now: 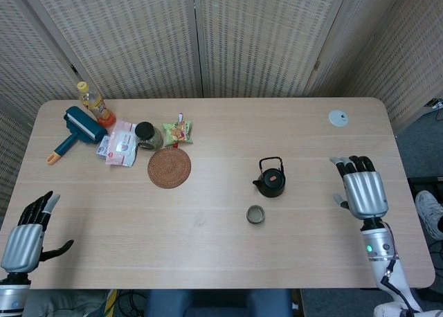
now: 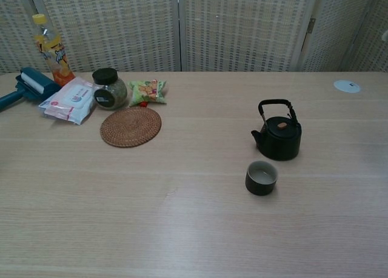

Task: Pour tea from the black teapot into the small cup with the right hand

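The black teapot point(image 1: 271, 181) point(image 2: 279, 136) stands upright on the table with its handle up and its spout to the left. The small dark cup point(image 1: 255, 214) point(image 2: 261, 177) sits just in front of it, a little to the left. My right hand point(image 1: 360, 187) hovers well to the right of the teapot near the table's right edge, fingers spread and holding nothing. Over the table's front left corner is my left hand point(image 1: 28, 226), also spread and empty. Neither hand shows in the chest view.
A round woven coaster point(image 1: 169, 167) lies left of centre. Behind it sit a dark-lidded jar point(image 1: 145, 134), a green snack packet point(image 1: 178, 131), a wipes pack point(image 1: 120, 142), a teal lint roller point(image 1: 77, 129) and an orange bottle point(image 1: 93, 102). A small white disc point(image 1: 338, 118) lies at the back right.
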Robot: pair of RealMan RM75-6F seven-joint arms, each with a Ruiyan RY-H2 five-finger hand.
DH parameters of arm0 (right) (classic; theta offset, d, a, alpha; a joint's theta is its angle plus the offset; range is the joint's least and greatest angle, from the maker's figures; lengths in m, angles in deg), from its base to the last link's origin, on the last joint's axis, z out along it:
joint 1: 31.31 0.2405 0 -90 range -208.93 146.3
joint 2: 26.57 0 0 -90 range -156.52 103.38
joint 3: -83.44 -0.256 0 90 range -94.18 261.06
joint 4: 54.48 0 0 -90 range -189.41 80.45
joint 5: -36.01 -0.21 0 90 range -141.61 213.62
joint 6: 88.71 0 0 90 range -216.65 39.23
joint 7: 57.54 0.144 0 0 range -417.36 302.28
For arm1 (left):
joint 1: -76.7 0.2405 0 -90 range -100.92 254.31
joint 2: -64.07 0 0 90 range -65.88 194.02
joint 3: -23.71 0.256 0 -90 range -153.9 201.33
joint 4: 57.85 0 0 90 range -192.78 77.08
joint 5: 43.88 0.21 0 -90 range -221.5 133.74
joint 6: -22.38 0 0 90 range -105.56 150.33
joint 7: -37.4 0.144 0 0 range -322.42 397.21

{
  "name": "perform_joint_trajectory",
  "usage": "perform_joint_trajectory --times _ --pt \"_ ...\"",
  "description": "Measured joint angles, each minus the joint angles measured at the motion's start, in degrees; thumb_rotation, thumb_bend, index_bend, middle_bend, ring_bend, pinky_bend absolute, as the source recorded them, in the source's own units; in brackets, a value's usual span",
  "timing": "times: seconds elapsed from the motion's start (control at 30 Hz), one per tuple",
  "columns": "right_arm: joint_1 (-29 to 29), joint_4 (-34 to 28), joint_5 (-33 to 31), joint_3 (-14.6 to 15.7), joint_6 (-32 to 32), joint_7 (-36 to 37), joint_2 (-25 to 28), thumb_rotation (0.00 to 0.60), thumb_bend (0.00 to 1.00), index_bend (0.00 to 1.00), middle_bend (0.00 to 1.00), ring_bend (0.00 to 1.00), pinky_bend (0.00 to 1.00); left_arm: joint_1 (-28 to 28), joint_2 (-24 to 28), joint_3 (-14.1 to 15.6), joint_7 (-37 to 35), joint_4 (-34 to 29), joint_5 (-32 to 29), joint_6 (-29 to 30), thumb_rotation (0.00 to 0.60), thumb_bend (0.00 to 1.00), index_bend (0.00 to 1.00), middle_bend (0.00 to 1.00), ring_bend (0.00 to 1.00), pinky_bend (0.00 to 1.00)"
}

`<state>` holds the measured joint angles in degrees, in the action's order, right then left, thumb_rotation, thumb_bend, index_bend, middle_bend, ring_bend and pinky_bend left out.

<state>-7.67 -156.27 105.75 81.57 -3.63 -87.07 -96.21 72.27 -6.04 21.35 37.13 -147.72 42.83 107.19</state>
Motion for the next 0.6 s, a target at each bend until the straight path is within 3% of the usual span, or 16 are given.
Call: perform_joint_trajectory --times 0.37,0.6 --pt "-10.76 1.24 9.16 4.75 7.40 12.17 1.84 0.569 0.00 0.23 0.29 0.20 0.21 -0.65 -0.01 0.17 1.25 -1.45 0.28 -0.38 0.600 0.18 0.03 0.00 0.00 0.06" --pt "-12.85 1.88 11.28 4.72 6.98 15.12 2.38 0.568 0.00 0.23 0.29 0.20 0.21 -0.55 0.13 0.37 1.56 -1.91 0.33 -0.05 0.600 0.18 0.03 0.00 0.00 0.06"
